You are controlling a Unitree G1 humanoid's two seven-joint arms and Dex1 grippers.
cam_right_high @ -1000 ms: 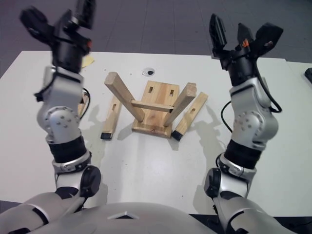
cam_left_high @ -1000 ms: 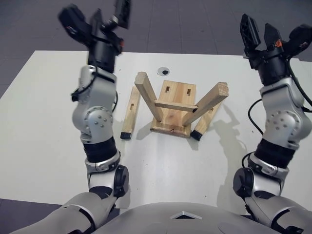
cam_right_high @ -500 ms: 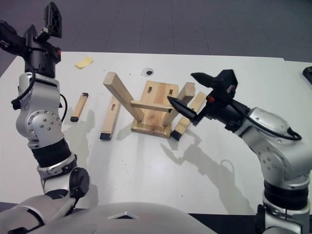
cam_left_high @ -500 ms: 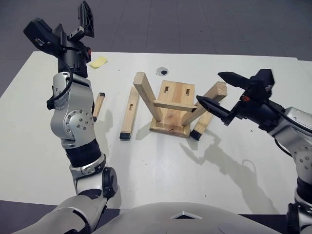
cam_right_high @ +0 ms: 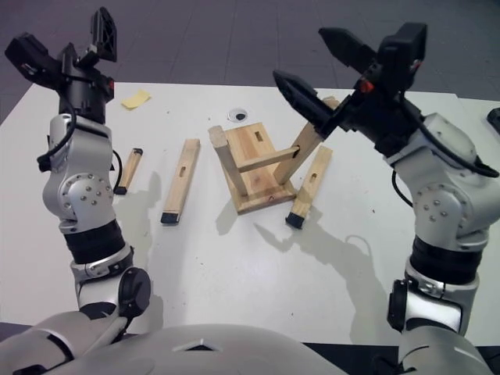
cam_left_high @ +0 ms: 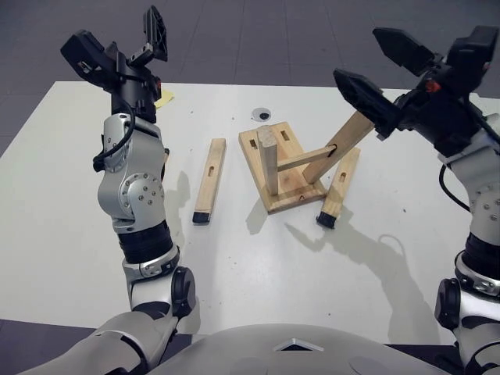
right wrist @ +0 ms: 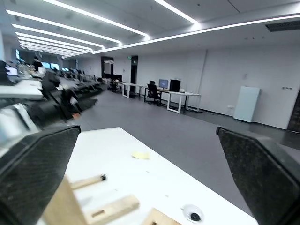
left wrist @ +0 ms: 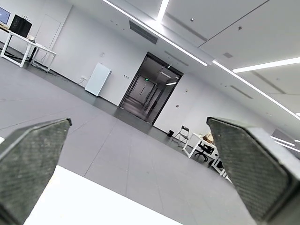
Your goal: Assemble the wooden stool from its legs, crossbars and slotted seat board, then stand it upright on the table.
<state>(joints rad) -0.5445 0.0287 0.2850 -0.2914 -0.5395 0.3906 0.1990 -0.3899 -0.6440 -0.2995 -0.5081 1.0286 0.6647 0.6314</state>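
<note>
The partly built stool lies upside down on the white table (cam_left_high: 70, 234). Its slotted seat board (cam_left_high: 287, 181) carries two legs joined by a crossbar (cam_left_high: 303, 158). One leg (cam_left_high: 268, 160) stands near upright, the other (cam_left_high: 344, 139) leans to the right. My right gripper (cam_left_high: 377, 70) is open above the leaning leg's top end (right wrist: 63, 206), whose tip sits beside the lower finger (cam_right_high: 301, 94); contact is unclear. Two loose legs (cam_left_high: 209, 178) (cam_left_high: 337, 187) lie flat either side of the board. A short crossbar (cam_right_high: 129, 169) lies further left. My left gripper (cam_left_high: 121, 48) is raised and open, holding nothing.
A yellow sticky note (cam_right_high: 134, 99) lies near the table's far edge, and a round cable hole (cam_right_high: 238, 115) sits behind the seat board. The near half of the table is bare. Grey floor (left wrist: 70, 140) stretches beyond the table.
The half-built stool has turned and slid slightly right, its left leg now nearly upright. My right gripper moved in from the right beside the leaning leg, then rose to its top. The left arm shifted left, then slightly back right.
</note>
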